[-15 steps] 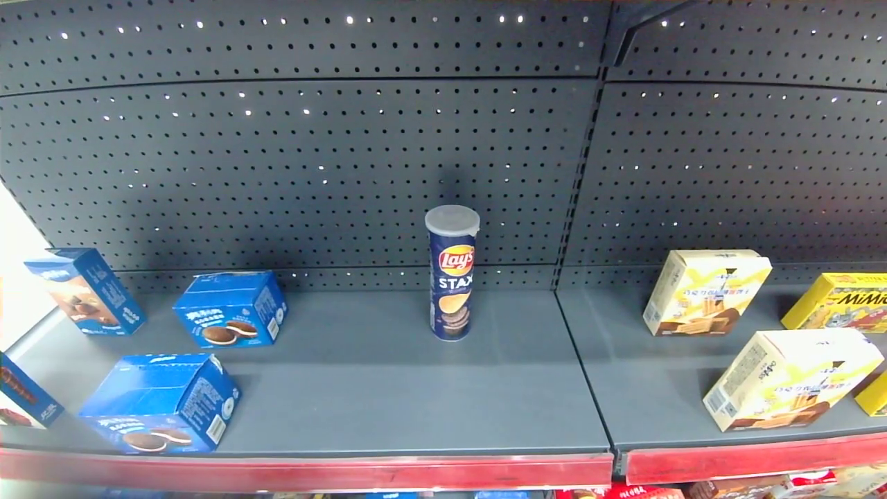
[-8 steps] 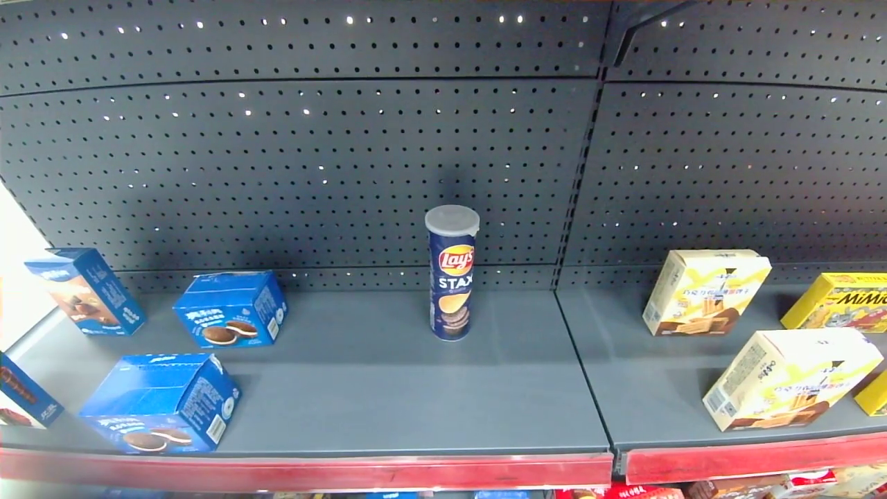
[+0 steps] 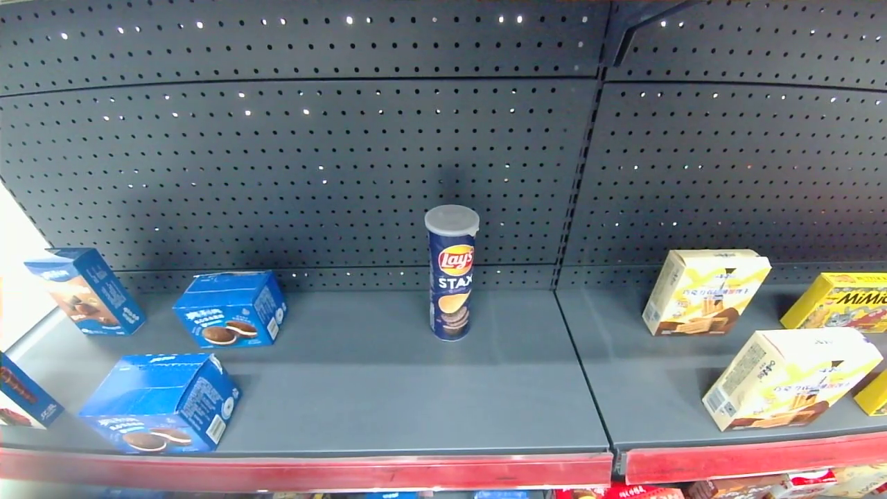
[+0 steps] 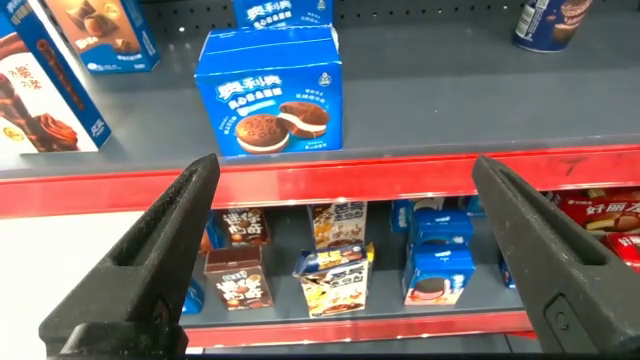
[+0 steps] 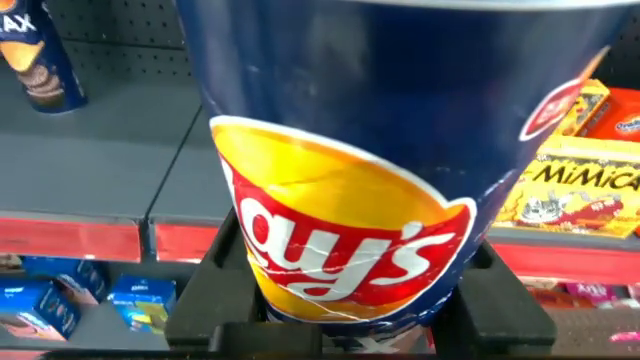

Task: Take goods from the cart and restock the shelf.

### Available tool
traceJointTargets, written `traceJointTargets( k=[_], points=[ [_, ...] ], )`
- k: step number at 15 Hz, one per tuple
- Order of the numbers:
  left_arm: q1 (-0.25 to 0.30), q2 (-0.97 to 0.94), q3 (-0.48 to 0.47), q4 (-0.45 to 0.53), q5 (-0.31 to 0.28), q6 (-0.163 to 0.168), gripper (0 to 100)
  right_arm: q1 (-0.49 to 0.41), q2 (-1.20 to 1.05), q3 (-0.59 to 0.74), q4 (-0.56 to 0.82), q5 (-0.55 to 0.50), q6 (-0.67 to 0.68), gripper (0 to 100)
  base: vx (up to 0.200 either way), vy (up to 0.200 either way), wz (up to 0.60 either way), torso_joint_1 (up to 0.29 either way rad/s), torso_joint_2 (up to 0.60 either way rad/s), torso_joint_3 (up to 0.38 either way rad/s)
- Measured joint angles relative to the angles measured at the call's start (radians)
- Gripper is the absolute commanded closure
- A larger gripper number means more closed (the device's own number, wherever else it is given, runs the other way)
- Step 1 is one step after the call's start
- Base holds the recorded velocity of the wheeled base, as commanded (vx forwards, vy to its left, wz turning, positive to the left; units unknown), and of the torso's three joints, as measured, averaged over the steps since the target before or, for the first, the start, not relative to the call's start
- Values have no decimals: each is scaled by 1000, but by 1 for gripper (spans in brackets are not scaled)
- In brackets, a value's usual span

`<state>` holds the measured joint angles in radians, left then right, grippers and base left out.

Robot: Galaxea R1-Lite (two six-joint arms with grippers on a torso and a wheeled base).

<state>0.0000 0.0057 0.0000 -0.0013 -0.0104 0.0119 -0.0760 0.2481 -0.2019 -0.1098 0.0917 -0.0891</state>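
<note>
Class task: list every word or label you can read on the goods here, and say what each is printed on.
"Lay's" and "STAX": standing can.
"ay's", cut off: held can.
"MiMi", cut off at the edge: yellow box.
"奥利奥": front blue box.
Cream boxes: print too small to read.

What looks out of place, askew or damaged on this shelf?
Nothing is spilled or damaged. The tall dark blue cylindrical chip can stands upright by itself on the grey metal shelf, with wide gaps to the blue cardboard cookie boxes and cream cardboard boxes.
</note>
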Motion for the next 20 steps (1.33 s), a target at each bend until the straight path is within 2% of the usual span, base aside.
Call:
traceJointTargets(
  k=[5, 7, 8, 10, 11, 13, 15, 16, 18, 20],
  points=[
    [-2, 12, -2, 1, -3, 2, 0, -8, -19, -6, 96, -3, -13, 100, 0, 0, 0, 0, 0, 0],
    [-4, 65, -58, 10, -15, 2, 0, -10, -24, -8, 112, -4, -27, 100, 0, 0, 0, 0, 0, 0],
    [-7, 111, -118, 33, -24, 8, 0, -11, -28, -8, 119, -4, -33, 100, 0, 0, 0, 0, 0, 0],
    [-15, 242, -326, 120, -54, 51, 0, -11, -46, -9, 188, -4, -74, 100, 0, 0, 0, 0, 0, 0],
    [-24, 324, -427, 158, -94, 76, 0, -11, -57, -17, 201, -4, -86, 100, 0, 0, 0, 0, 0, 0],
    [-49, 474, -563, 184, -171, 111, 0, -19, -79, -19, 230, -3, -91, 100, 0, 0, 0, 0, 0, 0],
    [-108, 611, -660, 194, -205, 123, 0, -27, -94, -18, 241, -3, -92, 100, 0, 0, 0, 0, 0, 0],
    [-157, 683, -697, 192, -213, 127, 0, -28, -97, -21, 242, -3, -91, 100, 0, 0, 0, 0, 0, 0],
    [-228, 812, -736, 128, -254, 135, 0, -29, -101, -23, 241, -4, -92, 100, 0, 0, 0, 0, 0, 0],
    [-261, 945, -733, -38, -340, 138, 0, -35, -108, -26, 242, -4, -92, 100, 0, 0, 0, 0, 0, 0]
  ],
)
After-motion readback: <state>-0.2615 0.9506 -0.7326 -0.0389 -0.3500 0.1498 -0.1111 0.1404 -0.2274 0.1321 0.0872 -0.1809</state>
